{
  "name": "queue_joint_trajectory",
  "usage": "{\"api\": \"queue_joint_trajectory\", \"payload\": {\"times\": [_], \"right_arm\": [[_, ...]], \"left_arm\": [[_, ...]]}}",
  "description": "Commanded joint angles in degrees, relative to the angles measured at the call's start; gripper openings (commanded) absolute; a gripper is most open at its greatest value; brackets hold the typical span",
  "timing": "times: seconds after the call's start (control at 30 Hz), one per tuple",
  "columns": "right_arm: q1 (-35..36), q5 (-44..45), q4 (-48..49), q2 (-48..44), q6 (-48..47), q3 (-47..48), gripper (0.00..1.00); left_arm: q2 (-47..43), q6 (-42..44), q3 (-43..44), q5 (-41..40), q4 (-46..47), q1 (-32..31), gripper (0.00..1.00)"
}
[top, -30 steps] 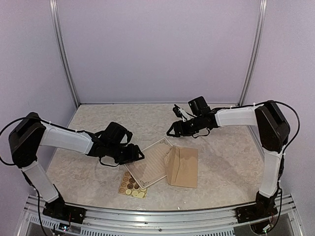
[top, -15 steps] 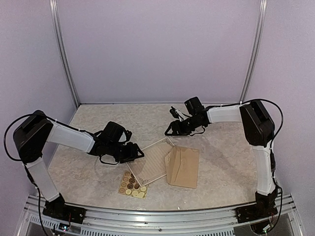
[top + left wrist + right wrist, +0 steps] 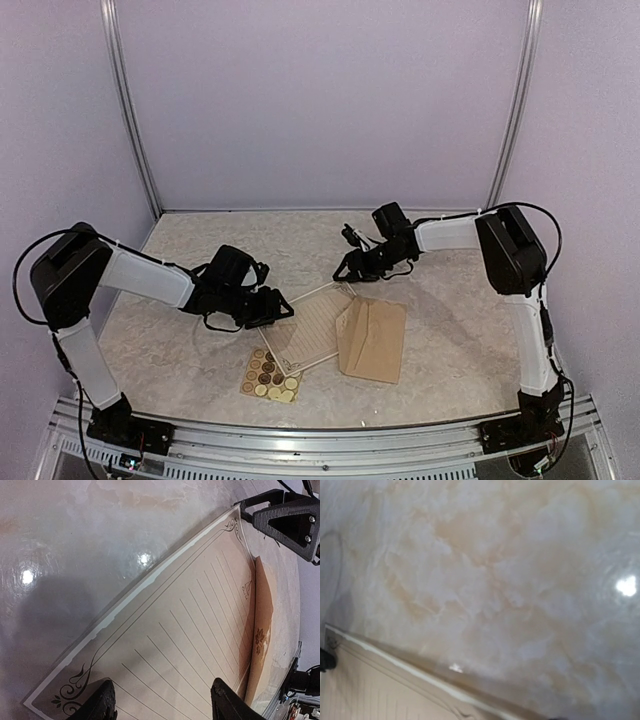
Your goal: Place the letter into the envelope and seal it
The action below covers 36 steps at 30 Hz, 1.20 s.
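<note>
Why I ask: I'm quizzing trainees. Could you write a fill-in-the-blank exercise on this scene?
The letter lies ruled side ____.
The left gripper is open above the ____.
The stickers lie nearer the letter than the ____.
Missing words: up; letter; envelope.

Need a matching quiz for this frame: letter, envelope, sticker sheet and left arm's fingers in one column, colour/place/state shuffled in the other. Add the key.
Column 1
1. letter
2. envelope
3. sticker sheet
4. left fingers

Column 2
A. tan, right of the lined sheet
B. spread apart over lined paper
C. nearest the arm bases, covered in round dots
D. cream, dark ornate border

Pairs: 1-D, 2-A, 3-C, 4-B
</note>
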Motion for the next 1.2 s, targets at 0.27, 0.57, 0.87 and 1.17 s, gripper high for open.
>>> {"api": "queue_joint_trajectory", "payload": {"times": [0.27, 0.57, 0.87, 1.17], "right_arm": [[-0.41, -6.07, -0.49, 2.68, -1.78, 0.65, 0.36], [-0.38, -7.92, 2.17, 0.18, -1.64, -1.21, 0.03], [-0.39, -7.03, 7.93, -9.56, 1.91, -5.25, 0.0], [0.32, -12.73, 13.27, -21.67, 5.93, -8.38, 0.0]], "left_arm": [[2.82, 1.26, 0.69, -1.29, -4.98, 0.58, 0.61], [2.28, 1.2, 0.76, -2.26, -5.18, 0.58, 0.61], [-6.09, 2.0, -0.42, -9.5, -5.73, 0.96, 0.71], [-23.13, 3.7, -6.13, -8.06, -1.68, 3.26, 0.87]]}}
